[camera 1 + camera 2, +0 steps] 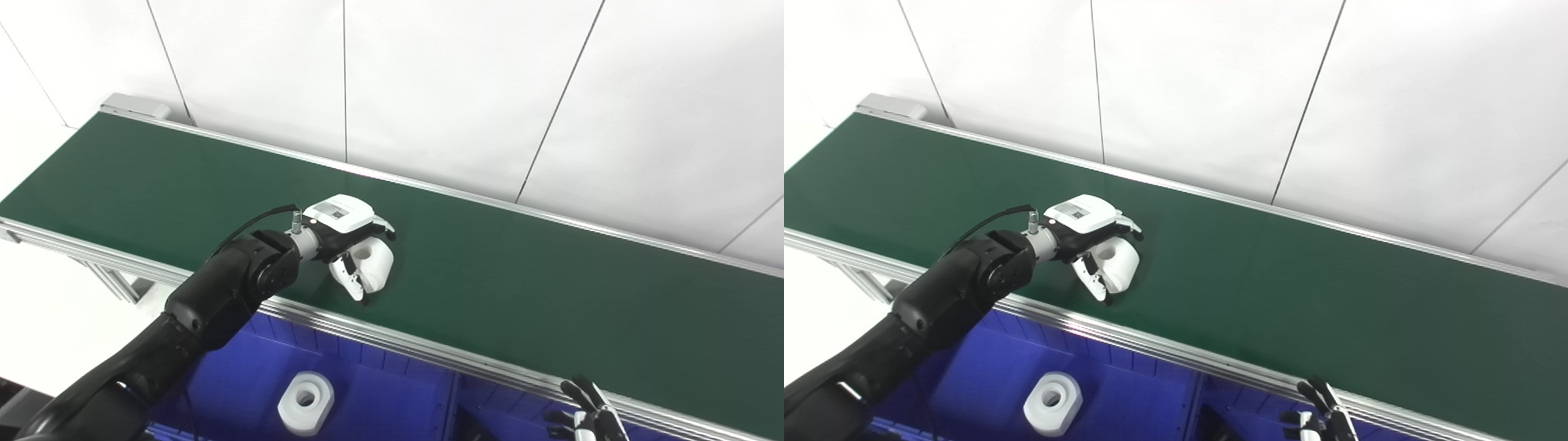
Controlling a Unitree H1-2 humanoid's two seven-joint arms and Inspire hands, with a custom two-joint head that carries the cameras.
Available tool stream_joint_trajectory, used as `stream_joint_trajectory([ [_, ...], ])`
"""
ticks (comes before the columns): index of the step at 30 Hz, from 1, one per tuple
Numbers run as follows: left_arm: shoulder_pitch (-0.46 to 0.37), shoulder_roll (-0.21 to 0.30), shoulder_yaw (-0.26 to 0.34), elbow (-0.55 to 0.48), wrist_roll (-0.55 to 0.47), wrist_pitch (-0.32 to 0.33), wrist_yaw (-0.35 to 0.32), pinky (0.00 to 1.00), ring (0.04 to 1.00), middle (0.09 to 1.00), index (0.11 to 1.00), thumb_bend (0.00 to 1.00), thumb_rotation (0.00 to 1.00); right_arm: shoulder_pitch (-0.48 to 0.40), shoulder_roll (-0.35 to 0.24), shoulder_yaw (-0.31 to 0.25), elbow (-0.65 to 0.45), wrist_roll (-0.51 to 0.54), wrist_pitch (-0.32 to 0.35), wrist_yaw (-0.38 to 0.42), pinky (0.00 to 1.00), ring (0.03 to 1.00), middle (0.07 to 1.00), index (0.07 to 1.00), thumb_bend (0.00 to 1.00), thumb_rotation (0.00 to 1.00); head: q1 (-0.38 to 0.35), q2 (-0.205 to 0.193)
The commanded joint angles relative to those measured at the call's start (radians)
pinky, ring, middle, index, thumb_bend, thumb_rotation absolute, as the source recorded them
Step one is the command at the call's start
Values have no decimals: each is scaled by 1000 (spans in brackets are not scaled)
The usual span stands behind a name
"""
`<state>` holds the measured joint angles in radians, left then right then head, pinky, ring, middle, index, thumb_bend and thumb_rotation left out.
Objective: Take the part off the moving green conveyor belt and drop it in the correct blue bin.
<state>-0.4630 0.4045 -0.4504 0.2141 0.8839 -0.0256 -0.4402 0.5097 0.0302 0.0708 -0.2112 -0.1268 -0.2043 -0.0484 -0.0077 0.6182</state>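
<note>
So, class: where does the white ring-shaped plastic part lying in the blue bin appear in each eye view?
Left eye view: white ring-shaped plastic part, bottom edge, left of centre.
Right eye view: same part, bottom, further left.
Shared landmark: blue bin, under the conveyor's silver rail.

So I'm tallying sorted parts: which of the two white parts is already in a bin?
The white part lying in the blue bin below the belt; the other part is between the left hand's open fingers on the belt.

The belt (520,288) is dark green with silver rails. The part (373,260) is white, the left hand (352,245) white and black. The bin (367,392) is blue, holding a white piece (305,402).
</note>
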Motion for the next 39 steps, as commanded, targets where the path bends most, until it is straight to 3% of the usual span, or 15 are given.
stream_joint_trajectory([
  [1, -47, 17, 7, -42, -3, 34, -40, 860, 867, 841, 790, 1000, 331, 9, -2, 6, -40, 6, -12, 7, 550, 618, 805, 840, 501, 811, -2, 1],
  [5, -45, 9, 8, -59, -20, 50, -66, 721, 748, 743, 722, 1000, 301, 7, -3, 6, -37, 6, -16, 6, 549, 608, 799, 836, 512, 813, -6, 4],
  [8, -32, -8, 22, -45, -53, 22, -13, 646, 684, 686, 653, 992, 242, 7, -3, 7, -38, 5, -12, 6, 550, 608, 801, 841, 517, 819, -9, 6],
  [9, -20, -23, 34, -26, -73, -7, 45, 634, 673, 676, 642, 989, 230, 7, -1, 7, -38, 2, -15, 4, 549, 607, 802, 842, 517, 820, -10, 7],
  [10, -12, -32, 42, -13, -86, -27, 86, 595, 617, 627, 568, 762, 150, 6, 0, 7, -38, 0, -17, 2, 544, 603, 798, 840, 513, 818, -11, 7],
  [11, 2, -49, 53, 14, -107, -80, 159, 570, 582, 596, 522, 621, 100, 7, 1, 7, -40, 1, -13, 2, 541, 601, 796, 839, 511, 816, -13, 8],
  [13, 18, -70, 68, 53, -138, -158, 253, 514, 517, 535, 480, 548, 26, 7, 1, 8, -43, 3, -7, 4, 544, 604, 799, 838, 524, 818, -14, 8],
  [15, 37, -97, 90, 68, -189, -196, 295, 430, 447, 496, 483, 525, 3, 7, 2, 9, -45, 1, -3, 3, 539, 601, 801, 840, 534, 825, -12, 7],
  [19, 74, -153, 141, 75, -297, -250, 346, 346, 405, 478, 493, 521, 0, 5, 4, 10, -42, -10, -7, -1, 535, 595, 799, 838, 533, 832, -15, 7],
  [22, 97, -184, 172, 74, -363, -278, 364, 345, 412, 478, 492, 520, 0, 6, 9, 12, -43, -9, -5, -2, 538, 596, 799, 838, 537, 833, -18, 8],
  [26, 128, -194, 192, 27, -404, -264, 348, 369, 435, 488, 486, 520, 0, 9, 15, 16, -55, -16, 7, -3, 532, 592, 808, 845, 535, 838, -26, 13],
  [30, 159, -153, 170, -104, -359, -221, 295, 340, 415, 478, 494, 521, 0, 19, 25, 20, -83, -9, 41, 0, 536, 602, 815, 847, 533, 827, -41, 29],
  [39, 273, -5, 112, -524, -242, -108, 53, 457, 436, 480, 491, 524, 0, 36, 52, 47, -177, -28, 130, -1, 547, 603, 818, 847, 538, 789, -112, 148],
])
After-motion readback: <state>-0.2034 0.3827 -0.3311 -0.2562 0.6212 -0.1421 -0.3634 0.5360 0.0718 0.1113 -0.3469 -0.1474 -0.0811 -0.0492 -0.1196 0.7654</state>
